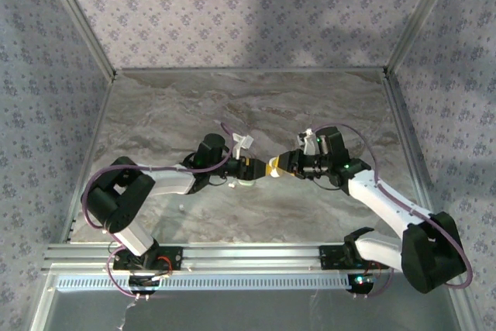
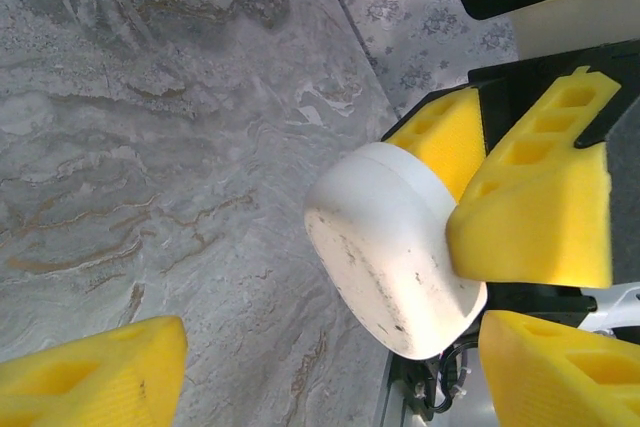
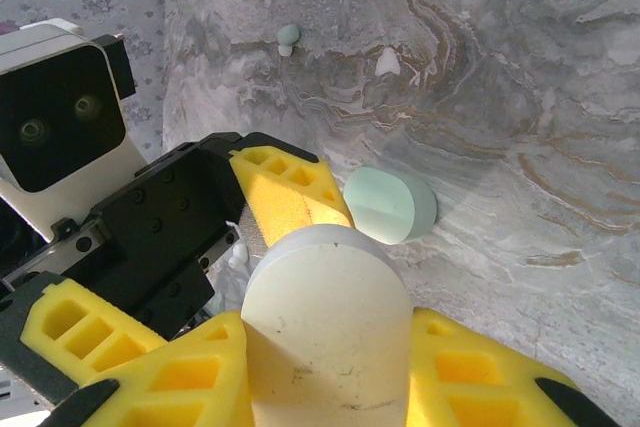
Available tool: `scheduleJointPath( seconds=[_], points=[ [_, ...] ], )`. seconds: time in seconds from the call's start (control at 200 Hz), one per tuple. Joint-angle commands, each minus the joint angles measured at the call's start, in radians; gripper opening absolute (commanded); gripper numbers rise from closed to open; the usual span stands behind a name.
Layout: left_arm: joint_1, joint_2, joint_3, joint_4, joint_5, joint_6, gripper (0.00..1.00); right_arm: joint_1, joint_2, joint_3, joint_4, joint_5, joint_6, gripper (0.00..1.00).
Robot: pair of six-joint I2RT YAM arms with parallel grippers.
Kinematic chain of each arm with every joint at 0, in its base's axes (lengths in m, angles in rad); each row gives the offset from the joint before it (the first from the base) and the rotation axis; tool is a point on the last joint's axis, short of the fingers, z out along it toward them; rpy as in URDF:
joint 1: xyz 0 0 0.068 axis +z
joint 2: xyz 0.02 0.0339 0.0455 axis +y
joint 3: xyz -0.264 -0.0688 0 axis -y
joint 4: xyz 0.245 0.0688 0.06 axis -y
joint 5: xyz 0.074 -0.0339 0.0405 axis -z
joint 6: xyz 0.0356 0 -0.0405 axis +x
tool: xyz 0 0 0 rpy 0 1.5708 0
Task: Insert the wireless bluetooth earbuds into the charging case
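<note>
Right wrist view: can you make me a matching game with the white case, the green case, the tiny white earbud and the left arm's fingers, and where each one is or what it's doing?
Things:
1. white case
2. green case
3. tiny white earbud
4. left gripper

Places or states:
A. on the table, near a tiny green piece
B. open, fingers spread apart
C. pinched between the right gripper's fingers
D. on the table, just past the held case

Pairs: 1-C, 2-D, 3-A, 4-B
</note>
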Motion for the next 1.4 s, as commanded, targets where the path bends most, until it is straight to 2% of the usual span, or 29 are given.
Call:
scheduleJointPath(
  seconds=[0.0,0.205,0.79,1.134,1.224,1.394],
  points=[
    [-0.003,0.01,0.02,-0.013,-0.001,0.018,0.77,0.009,0.007,-0.012,0.055,-0.048,0.038,0.27],
    [-0.002,0.018,0.042,-0.105,-0.054,0.048,0.77,0.012,0.0,-0.02,0.12,-0.089,0.096,0.26],
    [0.025,0.031,0.055,-0.181,-0.098,0.066,0.75,-0.016,-0.045,-0.013,0.081,-0.105,0.095,0.24],
    [0.056,0.006,0.044,-0.205,-0.107,0.073,0.75,-0.055,-0.065,-0.02,-0.01,-0.084,0.035,0.24],
    [0.061,-0.018,0.036,-0.203,-0.103,0.081,0.69,-0.068,-0.063,-0.028,-0.016,-0.091,0.025,0.24],
    [0.063,-0.062,0.021,-0.191,-0.087,0.1,0.37,-0.095,-0.018,-0.053,0.026,-0.13,0.019,0.24]
  ],
)
